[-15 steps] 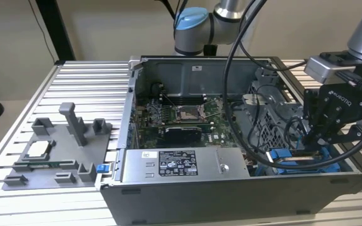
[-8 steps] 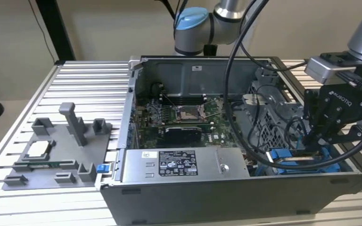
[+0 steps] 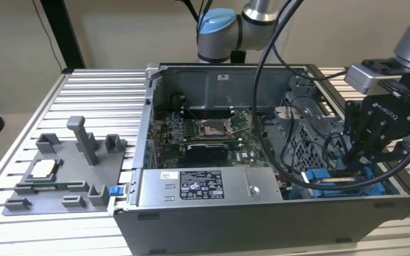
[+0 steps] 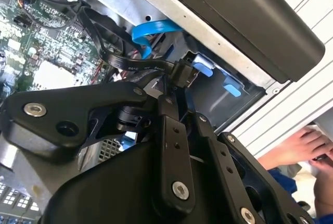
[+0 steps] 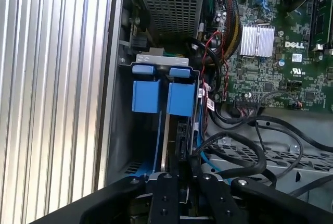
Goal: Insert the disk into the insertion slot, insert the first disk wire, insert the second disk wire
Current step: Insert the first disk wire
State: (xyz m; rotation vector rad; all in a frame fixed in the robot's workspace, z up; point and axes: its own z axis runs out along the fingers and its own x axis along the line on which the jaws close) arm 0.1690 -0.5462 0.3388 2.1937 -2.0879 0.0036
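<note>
Pinching the black plug [image 4: 183, 73] of a disk wire [image 4: 135, 65], the gripper [image 4: 176, 91] hangs above the seated disk [image 3: 337, 181]; wire insertion seems underway, calling for a squared, straight push home.

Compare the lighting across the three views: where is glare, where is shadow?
Exterior view: even light, the computer case interior dimmer than the table. First wrist view: the table's slats glare pale; the bay by the blue frame lies shaded. Second wrist view: the end effector looks dark against bright slats.
</note>
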